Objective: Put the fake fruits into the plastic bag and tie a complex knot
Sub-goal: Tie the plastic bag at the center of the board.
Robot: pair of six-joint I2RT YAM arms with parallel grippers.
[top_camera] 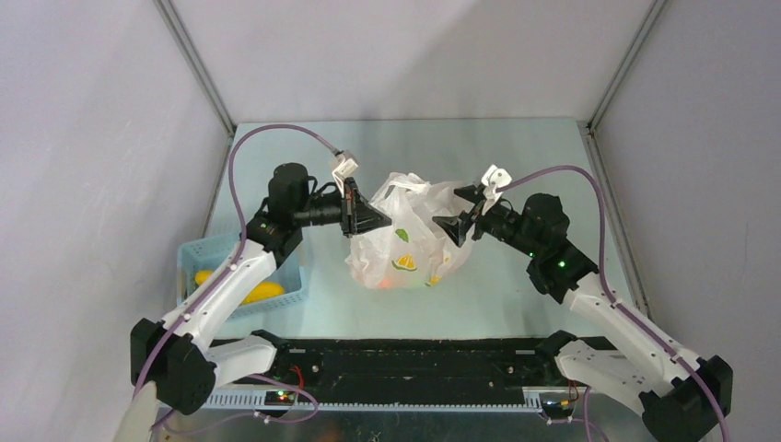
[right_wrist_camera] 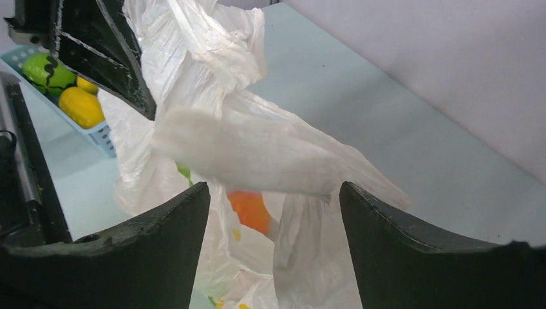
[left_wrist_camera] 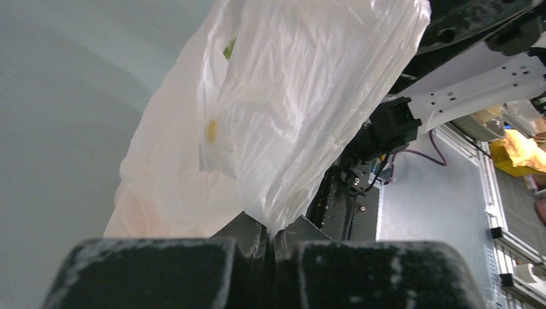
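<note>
Plastic bag [top_camera: 405,244] position: centre of the table [top_camera: 516,166] in the top view. It is translucent white and bulged, with fruit-slice prints [top_camera: 403,263] on its near face. The base rests on the table surface, and the upper part is drawn up between the two arms.

Left gripper [left_wrist_camera: 273,235]: located at 9 o'clock of the bag in the top view. The fingers are pressed together, with a fold of bag film pinched between the tips. In the left wrist view the film rises out of the closed gap and fans upward.

Right gripper [right_wrist_camera: 273,193]: located at 3 o'clock of the bag in the top view. The jaws stand spread wide and grip nothing. In the right wrist view a flat handle strip [right_wrist_camera: 257,158] crosses in front of the gap from 9 o'clock toward 3 o'clock. Contact between the strip and either finger cannot be determined.

Bag neck: twisted film [right_wrist_camera: 219,45] is bunched at 12 o'clock of the right wrist view, just beside the left gripper's dark fingers.

Contents: one orange fruit [right_wrist_camera: 250,209] shows through the film, low in the bag. Other contents are too blurred to identify.

Basket [top_camera: 226,253]: light blue and slatted, at 8 o'clock of the bag, beside the left arm and apart from the bag. It holds a yellow fruit [top_camera: 260,293] and a green fruit [right_wrist_camera: 48,71].
</note>
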